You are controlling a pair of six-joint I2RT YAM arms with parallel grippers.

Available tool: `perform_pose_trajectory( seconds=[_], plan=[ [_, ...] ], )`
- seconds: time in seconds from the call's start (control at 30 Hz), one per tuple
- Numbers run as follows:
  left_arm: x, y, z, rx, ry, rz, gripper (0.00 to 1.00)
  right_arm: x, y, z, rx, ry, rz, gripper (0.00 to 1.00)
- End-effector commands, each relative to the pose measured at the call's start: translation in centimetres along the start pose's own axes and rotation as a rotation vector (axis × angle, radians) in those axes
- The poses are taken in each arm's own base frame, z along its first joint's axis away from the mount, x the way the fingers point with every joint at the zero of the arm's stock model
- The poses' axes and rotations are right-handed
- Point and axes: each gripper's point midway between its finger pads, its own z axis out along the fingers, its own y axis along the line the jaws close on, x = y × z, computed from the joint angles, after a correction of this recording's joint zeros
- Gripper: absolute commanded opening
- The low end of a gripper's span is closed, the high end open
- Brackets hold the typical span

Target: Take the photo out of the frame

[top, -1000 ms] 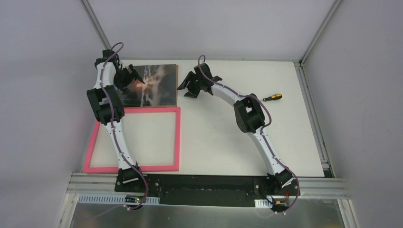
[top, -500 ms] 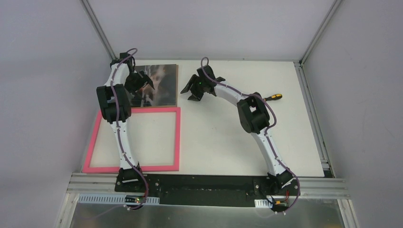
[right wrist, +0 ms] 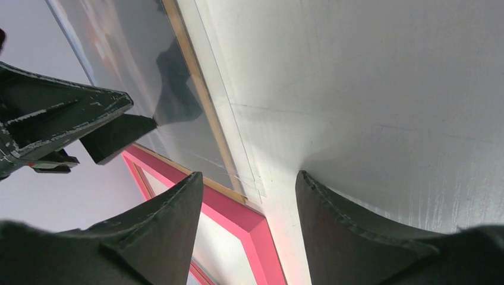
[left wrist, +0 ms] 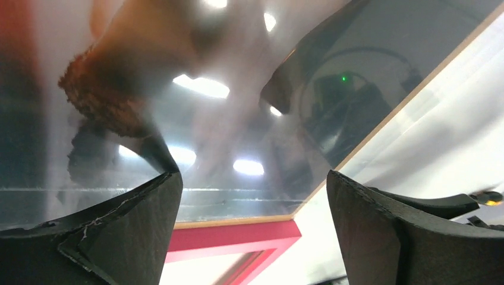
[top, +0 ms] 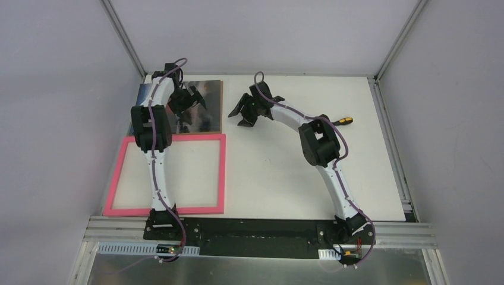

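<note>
We see the photo (top: 208, 110) as a glossy, dark rectangle with an orange-brown glow, grey cloud and a thin brown edge; ceiling lights and the left arm's shadow mirror in its sheen. It lies flat at the far left of the white surface (top: 285, 172), outside the frame (top: 221, 172), with its near edge just beside the frame's far bar; we cannot tell whether the two touch. The frame is a thin bright-pink rectangle lying flat nearer the arm bases, with bare surface showing inside it. The left claw (left wrist: 252, 178) hangs over the photo with its fingers spread and nothing between them. The right claw (right wrist: 248, 175) sits just off the photo's right edge, over the surface, also spread and holding nothing. We count one photo, one frame, two claws and one screwdriver (top: 340, 122) with a yellow-and-black handle, well apart at the far right
</note>
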Motion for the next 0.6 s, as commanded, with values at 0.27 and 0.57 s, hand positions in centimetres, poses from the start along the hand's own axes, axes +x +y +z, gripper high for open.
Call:
perform_pose_trajectory(
  seconds=[0.27,0.57],
  plan=[
    [-12.3,8.6,-10.6,-0.08,-0.36,0.208,0.99,1.2,2.2,-2.3,-0.072,0.092,0.068,0.71],
    [-15.4,16.0,-11.7,-0.466,-0.408,0.351,0.99,2.1,2.4,-2.8,-0.078,0.159,0.065,0.74]
  ],
)
